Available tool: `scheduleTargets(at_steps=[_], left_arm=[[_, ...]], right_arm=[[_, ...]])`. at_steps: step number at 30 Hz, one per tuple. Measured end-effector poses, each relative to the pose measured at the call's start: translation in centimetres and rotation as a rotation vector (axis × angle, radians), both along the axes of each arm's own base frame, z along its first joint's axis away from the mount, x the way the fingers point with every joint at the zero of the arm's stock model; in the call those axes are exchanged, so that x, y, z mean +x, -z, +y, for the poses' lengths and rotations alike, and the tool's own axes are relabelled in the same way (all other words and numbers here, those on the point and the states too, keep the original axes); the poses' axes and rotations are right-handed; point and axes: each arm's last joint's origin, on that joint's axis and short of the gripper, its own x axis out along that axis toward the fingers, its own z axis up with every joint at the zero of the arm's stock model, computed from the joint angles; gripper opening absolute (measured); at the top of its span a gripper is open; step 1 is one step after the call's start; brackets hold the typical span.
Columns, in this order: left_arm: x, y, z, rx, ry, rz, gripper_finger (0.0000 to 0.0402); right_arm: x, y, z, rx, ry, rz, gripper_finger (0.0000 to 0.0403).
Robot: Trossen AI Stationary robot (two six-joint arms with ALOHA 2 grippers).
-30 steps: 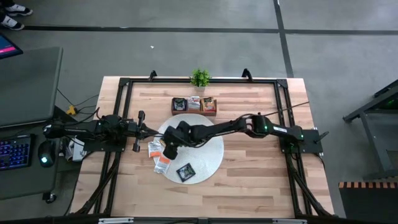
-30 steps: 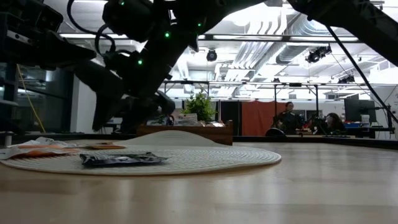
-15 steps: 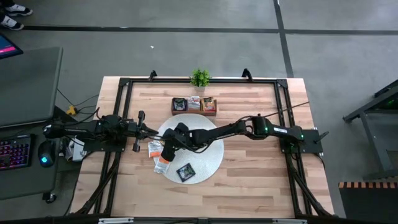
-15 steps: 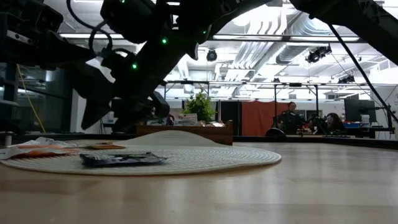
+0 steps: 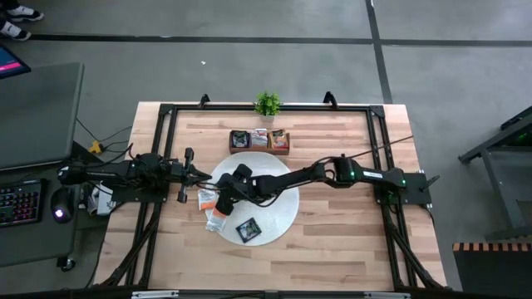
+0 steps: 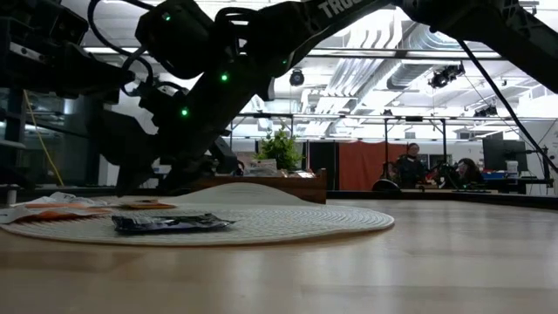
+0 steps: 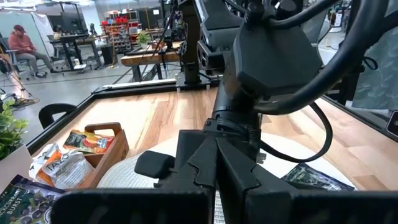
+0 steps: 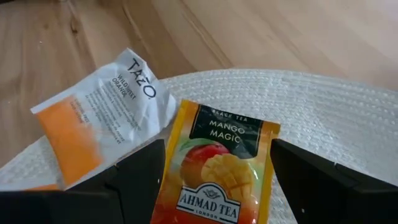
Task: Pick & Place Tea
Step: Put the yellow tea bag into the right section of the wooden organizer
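Right wrist view: right tool (image 8: 214, 168), fingers spread wide, straddles a glossy square mango sachet (image 8: 214, 171) on the woven mat (image 8: 323, 118).

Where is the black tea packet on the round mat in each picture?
High view: black tea packet at the mat's lower edge.
Low view: flat, left of centre.
Left wrist view: lower right.
Right wrist view: not in it.
Shared landmark: round white mat.

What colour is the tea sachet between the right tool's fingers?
Orange-yellow sachet with a dark green band and a mango picture; the right wrist view shows it best.
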Motion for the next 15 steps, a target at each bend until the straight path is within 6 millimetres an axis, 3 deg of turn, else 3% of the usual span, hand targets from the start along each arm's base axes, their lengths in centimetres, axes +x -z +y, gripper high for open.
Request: scheduleTargets(at_steps=[15], left_arm=[[0.0,0.0,0.0,0.0,-0.001,0.0,0.0001]], right_arm=[[-0.04,0.38,-0.42,0.008,-0.002,0.023,0.0287]])
